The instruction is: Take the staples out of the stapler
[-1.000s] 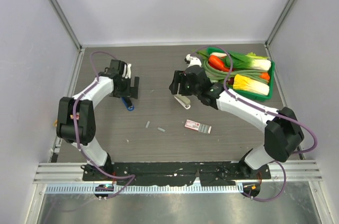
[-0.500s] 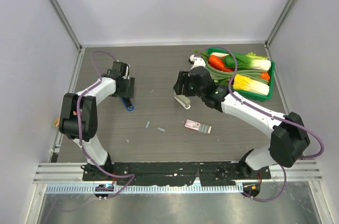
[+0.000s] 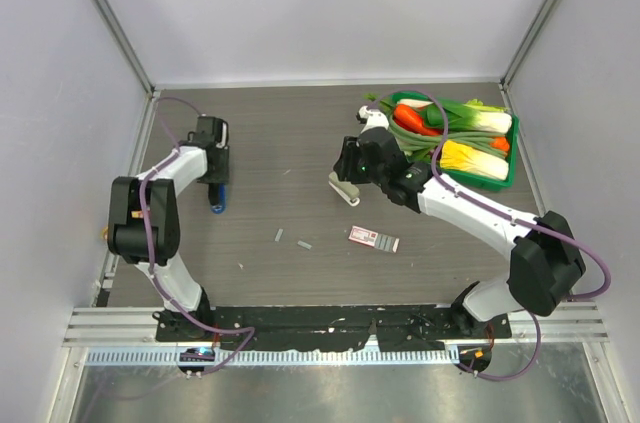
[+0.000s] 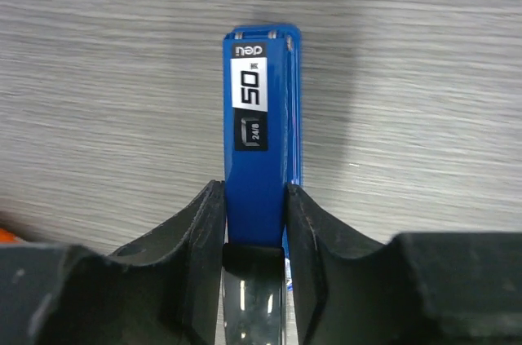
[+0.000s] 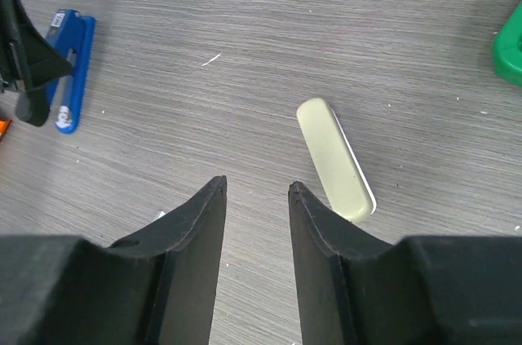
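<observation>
Gripping the stapler (image 4: 259,117) by its middle, our left tool (image 4: 254,194) is clenched on the blue body. Both fingers press its flanks, and the labelled rear end points away from the wrist. We judge the mid-body hold leaves the hinge end free for the other arm. From above, the stapler (image 3: 216,203) sits at the left side of the tabletop (image 3: 280,143), just beyond the left tool (image 3: 213,175). It appears to lie on the surface, though we cannot tell whether its full weight rests there.

Our right tool (image 5: 257,186) is released, its jaws apart with nothing between them. It hovers over bare tabletop with a cream bar (image 5: 334,161) just beside its right finger. It is well apart from the stapler (image 5: 69,68), so we read it as waiting, not yet helping.

A few staples (image 3: 279,235) already lie loose between the two arms, near a white-and-red box (image 3: 373,238). We judge the unloading to be at least partly done. Whether more strips remain inside the magazine is hidden from us.

The tabletop is dark grey with a fine wood grain, matte and flat. A green basket (image 3: 513,148) of vegetables (image 3: 470,158) sits at the far right corner. Pale plain walls close three sides behind metal frame posts, and a metal rail runs along the near edge.
</observation>
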`<state>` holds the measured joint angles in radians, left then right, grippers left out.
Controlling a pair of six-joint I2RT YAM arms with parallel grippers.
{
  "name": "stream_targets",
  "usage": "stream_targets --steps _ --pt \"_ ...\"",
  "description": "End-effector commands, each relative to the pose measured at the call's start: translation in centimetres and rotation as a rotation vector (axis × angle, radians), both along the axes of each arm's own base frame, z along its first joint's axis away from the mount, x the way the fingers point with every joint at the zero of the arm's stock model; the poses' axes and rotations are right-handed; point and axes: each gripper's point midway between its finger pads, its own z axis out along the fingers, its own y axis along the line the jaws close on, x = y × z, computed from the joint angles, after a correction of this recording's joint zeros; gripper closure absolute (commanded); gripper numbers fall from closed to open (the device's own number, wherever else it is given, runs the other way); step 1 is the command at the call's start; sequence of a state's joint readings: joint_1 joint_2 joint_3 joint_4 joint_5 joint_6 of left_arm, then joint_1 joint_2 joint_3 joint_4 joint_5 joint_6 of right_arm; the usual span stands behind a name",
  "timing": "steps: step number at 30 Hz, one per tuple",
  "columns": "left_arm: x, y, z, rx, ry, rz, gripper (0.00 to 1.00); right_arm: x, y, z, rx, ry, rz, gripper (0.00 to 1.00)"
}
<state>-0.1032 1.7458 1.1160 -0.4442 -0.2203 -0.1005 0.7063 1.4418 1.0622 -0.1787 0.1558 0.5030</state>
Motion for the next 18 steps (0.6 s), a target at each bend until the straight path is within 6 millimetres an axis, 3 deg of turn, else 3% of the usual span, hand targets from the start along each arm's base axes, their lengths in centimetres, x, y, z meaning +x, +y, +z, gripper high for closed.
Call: stream_targets --steps 1,3,4,11,14,18 --pt "1.2 4.0 0.9 0.022 -0.048 0.095 0.65 0.7 -0.3 1.2 0.007 -0.058 -0.019 0.59" --pt "1.2 4.1 0.9 0.022 -0.045 0.084 0.7 0.8 -0.6 0.9 -0.006 -0.06 -0.029 0.6" --pt "1.1 5.6 1.0 0.027 -0.05 0.119 0.71 0.8 -0.8 0.8 -0.016 -0.063 -0.03 0.6" --pt "1.6 9.8 1.6 0.075 -0.072 0.181 0.72 1.1 -1.8 -1.0 -0.104 -0.058 -0.045 0.6" --pt "1.8 10.1 2.0 0.069 -0.074 0.169 0.6 1.6 -2.5 -2.2 -0.19 -0.058 -0.036 0.54" --pt "1.9 8.1 3.0 -0.026 -0.07 0.107 0.33 1.8 -2.9 -4.1 -0.309 -0.033 0.016 0.41"
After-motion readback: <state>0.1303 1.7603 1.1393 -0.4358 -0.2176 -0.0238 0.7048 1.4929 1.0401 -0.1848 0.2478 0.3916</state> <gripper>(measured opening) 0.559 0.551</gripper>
